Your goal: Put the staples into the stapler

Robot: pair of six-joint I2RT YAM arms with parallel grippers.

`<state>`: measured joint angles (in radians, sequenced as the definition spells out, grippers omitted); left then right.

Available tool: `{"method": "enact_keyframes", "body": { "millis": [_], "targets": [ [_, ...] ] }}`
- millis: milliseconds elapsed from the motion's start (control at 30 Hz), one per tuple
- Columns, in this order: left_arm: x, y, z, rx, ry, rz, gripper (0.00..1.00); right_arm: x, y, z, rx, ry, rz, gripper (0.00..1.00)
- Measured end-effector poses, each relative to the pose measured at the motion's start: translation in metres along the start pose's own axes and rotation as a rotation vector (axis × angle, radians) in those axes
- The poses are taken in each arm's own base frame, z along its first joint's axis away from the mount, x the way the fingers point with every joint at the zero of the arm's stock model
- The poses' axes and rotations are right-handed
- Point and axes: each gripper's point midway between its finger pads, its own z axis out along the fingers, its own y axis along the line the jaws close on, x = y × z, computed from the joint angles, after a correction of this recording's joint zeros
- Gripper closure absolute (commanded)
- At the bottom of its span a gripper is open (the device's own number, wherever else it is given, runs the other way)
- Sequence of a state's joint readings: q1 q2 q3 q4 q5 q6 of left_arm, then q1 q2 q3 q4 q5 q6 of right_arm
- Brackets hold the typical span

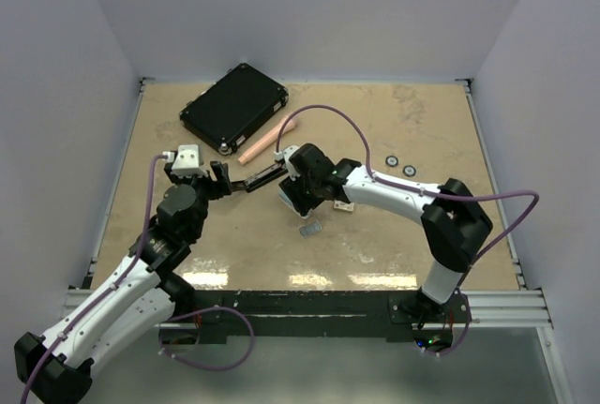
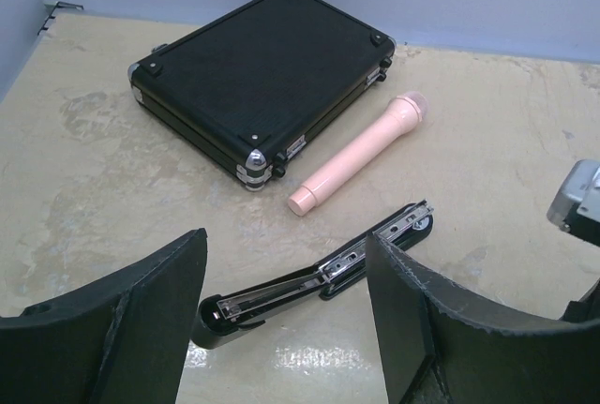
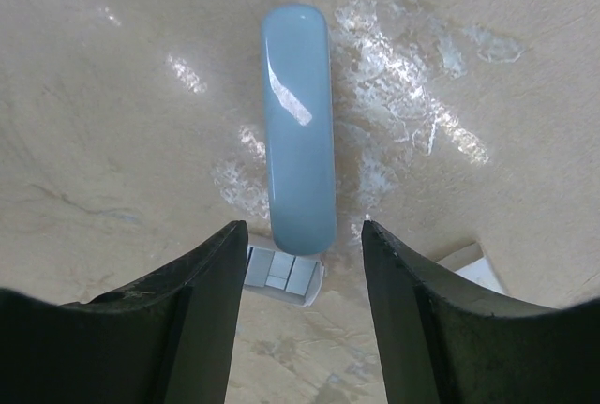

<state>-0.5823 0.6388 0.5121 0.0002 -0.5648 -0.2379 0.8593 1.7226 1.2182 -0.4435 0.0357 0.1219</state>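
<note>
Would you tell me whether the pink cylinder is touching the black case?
Apart. The left wrist view shows bare table between the pink cylinder and the nearest corner of the black case.

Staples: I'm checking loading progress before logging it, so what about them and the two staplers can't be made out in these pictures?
Top view: the staples are too small to show ribs or count.
Top view: the blue stapler is mostly hidden under the right gripper.
Left wrist view: the open channel of the black stapler is partly behind a finger of the left gripper; whether it holds staples is unclear.
</note>
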Motion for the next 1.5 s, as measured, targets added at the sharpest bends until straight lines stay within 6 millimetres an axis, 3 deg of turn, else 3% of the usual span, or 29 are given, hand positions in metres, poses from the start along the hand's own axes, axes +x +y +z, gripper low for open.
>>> {"method": "enact_keyframes", "body": {
  "millis": [667, 867, 1167, 1333, 1433, 1500],
  "targets": [
    [-0.004, 0.000, 0.000, 0.005, -0.015, 0.004, 0.27, 0.008, 0.001, 0.012, 0.007, 0.087, -0.026, 0.63],
    [-0.004, -0.001, 0.000, 0.008, -0.014, 0.004, 0.27, 0.011, 0.003, 0.015, 0.005, 0.096, -0.035, 0.82],
    [-0.003, -0.001, 0.000, 0.010, -0.012, 0.005, 0.27, 0.020, 0.004, 0.025, 0.021, 0.089, -0.035, 0.91],
    [-0.003, -0.001, 0.001, 0.009, -0.010, 0.006, 0.27, 0.020, 0.004, 0.025, 0.021, 0.080, -0.029, 0.84],
    [-0.002, -0.001, 0.001, 0.008, -0.009, 0.007, 0.27, 0.020, 0.004, 0.025, 0.021, 0.079, -0.027, 0.72],
    [-0.002, -0.001, 0.001, 0.008, -0.009, 0.007, 0.27, 0.017, 0.005, 0.022, 0.022, 0.080, -0.027, 0.58]
  ]
}}
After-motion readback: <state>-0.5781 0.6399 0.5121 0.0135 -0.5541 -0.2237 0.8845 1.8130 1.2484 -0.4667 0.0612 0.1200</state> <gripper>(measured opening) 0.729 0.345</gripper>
